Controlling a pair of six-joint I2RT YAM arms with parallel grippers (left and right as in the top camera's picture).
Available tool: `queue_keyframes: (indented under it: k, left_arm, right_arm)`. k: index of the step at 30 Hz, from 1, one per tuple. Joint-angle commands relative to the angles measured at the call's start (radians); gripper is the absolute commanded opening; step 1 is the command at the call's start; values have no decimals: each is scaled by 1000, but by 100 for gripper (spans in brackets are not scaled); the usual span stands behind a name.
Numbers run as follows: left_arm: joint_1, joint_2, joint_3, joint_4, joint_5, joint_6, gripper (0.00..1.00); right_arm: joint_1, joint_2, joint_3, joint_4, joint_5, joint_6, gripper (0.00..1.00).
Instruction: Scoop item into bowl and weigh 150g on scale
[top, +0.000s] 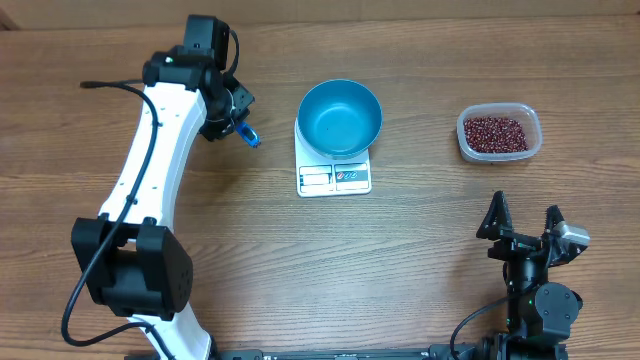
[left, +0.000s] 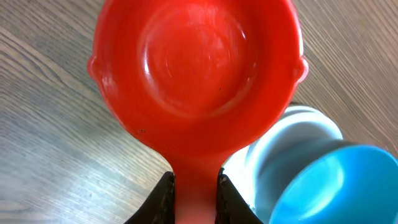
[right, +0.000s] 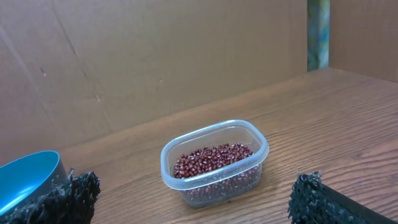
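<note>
A blue bowl (top: 340, 118) stands empty on the white scale (top: 334, 178) at mid-table; its edge also shows in the right wrist view (right: 28, 177). Dark red-brown beans (top: 497, 132) (right: 212, 159) fill a clear plastic tub (top: 536, 140) (right: 186, 182) at the right. My left gripper (top: 232, 112) (left: 193, 182) hangs left of the bowl, shut on the handle of an empty red scoop (left: 196, 68). The right gripper (top: 524, 222) (right: 196, 190) sits near the front edge, open and empty, facing the tub.
Beside the red scoop lie the blue bowl (left: 336, 186) and the white scale (left: 292, 140); a blue handle (top: 248, 135) pokes out under the left arm. A brown cardboard wall (right: 155, 62) backs the table.
</note>
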Motion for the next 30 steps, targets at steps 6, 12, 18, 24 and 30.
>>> queue_keyframes:
  k: [6, 12, 18, 24, 30]
  left_arm:
    - [-14, 8, 106, -85, 14, 112, 5]
    - [-14, 3, 109, -109, 16, 159, 6]
    - [-14, 1, 110, -119, 74, 169, 6]
    - [-14, 1, 110, -117, 169, 153, 5]
    - [-14, 1, 110, -120, 240, 85, 4]
  right_arm:
    - [5, -8, -11, 3, 10, -8, 100]
    - [5, -8, -11, 3, 7, -8, 100]
    - [5, -8, -11, 8, -117, 162, 100]
    - [5, -8, -11, 27, -327, 544, 100]
    - [5, -8, -11, 37, -518, 769, 100]
